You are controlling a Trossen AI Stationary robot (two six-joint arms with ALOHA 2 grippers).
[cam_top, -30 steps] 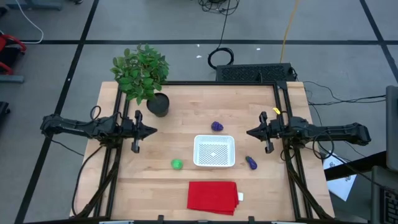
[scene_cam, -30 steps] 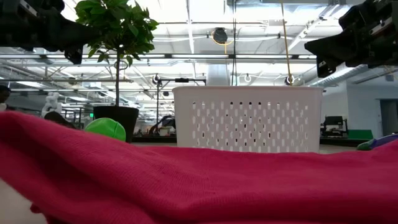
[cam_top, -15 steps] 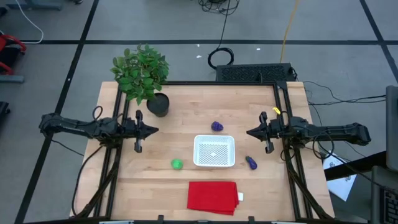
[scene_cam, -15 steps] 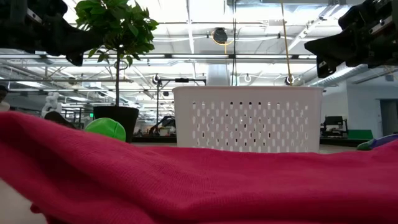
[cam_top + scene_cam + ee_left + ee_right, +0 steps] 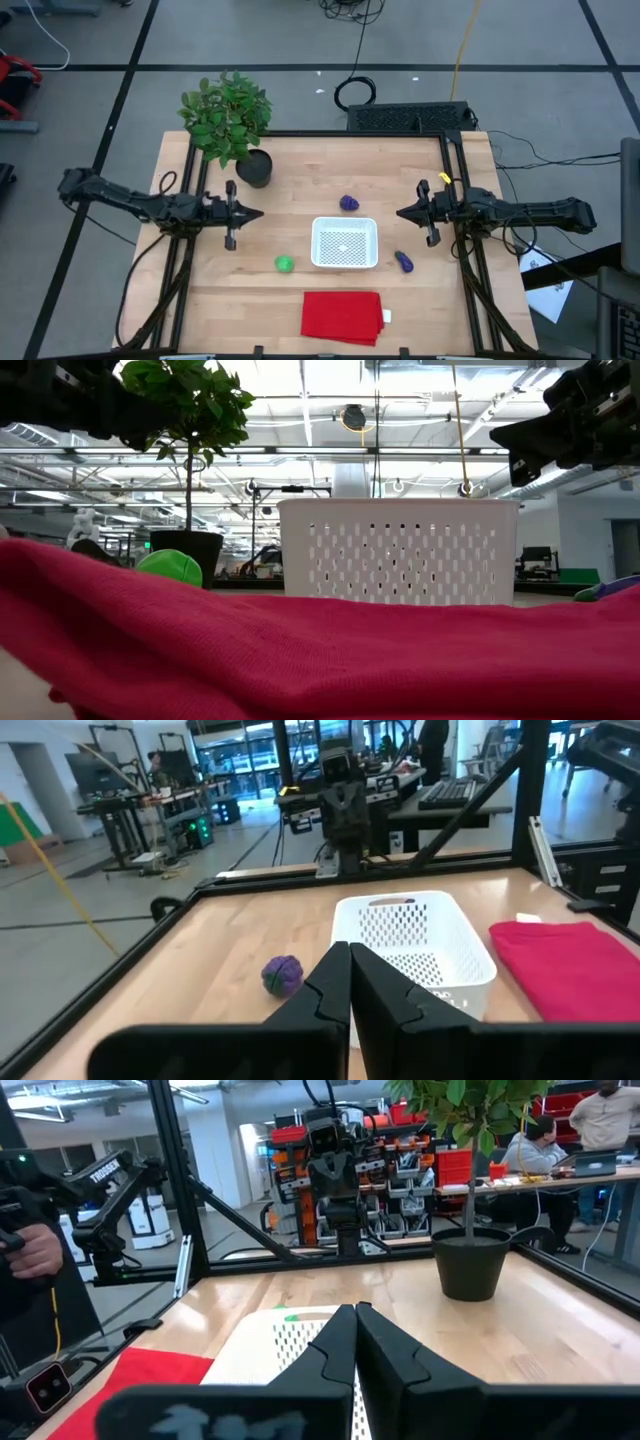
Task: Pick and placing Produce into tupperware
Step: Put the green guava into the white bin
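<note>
The white perforated tupperware (image 5: 345, 242) stands near the table's middle. The round green piece (image 5: 285, 264) lies on the table to its left, the rounded purple piece (image 5: 349, 203) just beyond its far edge, and the elongated dark purple piece (image 5: 404, 262) at its right near corner. My left gripper (image 5: 258, 213) hovers shut, left of the container and above the table, and shows in the left wrist view (image 5: 349, 965). My right gripper (image 5: 400, 213) hovers shut to the container's right (image 5: 355, 1320). Neither touches anything.
A potted plant (image 5: 230, 120) stands at the far left of the table, its pot (image 5: 255, 168) close behind my left gripper. A red folded cloth (image 5: 342, 316) lies at the near edge. A dark frame rail (image 5: 455, 160) borders the table. People show in the room beyond (image 5: 590, 1120).
My left arm has reached toward the table's right and slightly toward its near edge, bringing its shut gripper closer to the container. The right arm and all the produce have stayed put.
</note>
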